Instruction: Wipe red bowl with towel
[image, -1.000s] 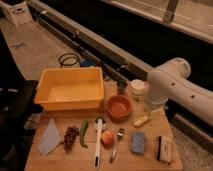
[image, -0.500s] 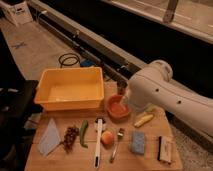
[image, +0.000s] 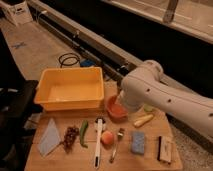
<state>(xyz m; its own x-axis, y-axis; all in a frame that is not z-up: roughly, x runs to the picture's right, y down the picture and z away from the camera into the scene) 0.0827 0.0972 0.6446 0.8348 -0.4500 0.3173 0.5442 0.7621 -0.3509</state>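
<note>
Dim speckled floor (image: 31, 49), perhaps concrete

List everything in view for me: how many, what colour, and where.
table: one, wooden, centre
bin: one, yellow, table's back left
red bowl: one, red, right of bin
towel: one, pale blue, front left
grapes: one bunch, dark, beside towel
green vegetable: one, green, right of grapes
white utensil: one, white, front middle
round fruit: one, orange, beside utensil
fork: one, silver, right of fruit
sponge: one, blue, front right
yellow fruit: one, yellow, right of bowl
block: one, brownish, front right edge
cable: one coil, black, floor behind bin
arm: one, white, reaching in from right
gripper: one, colour unclear, at the bowl, mostly behind arm
</note>
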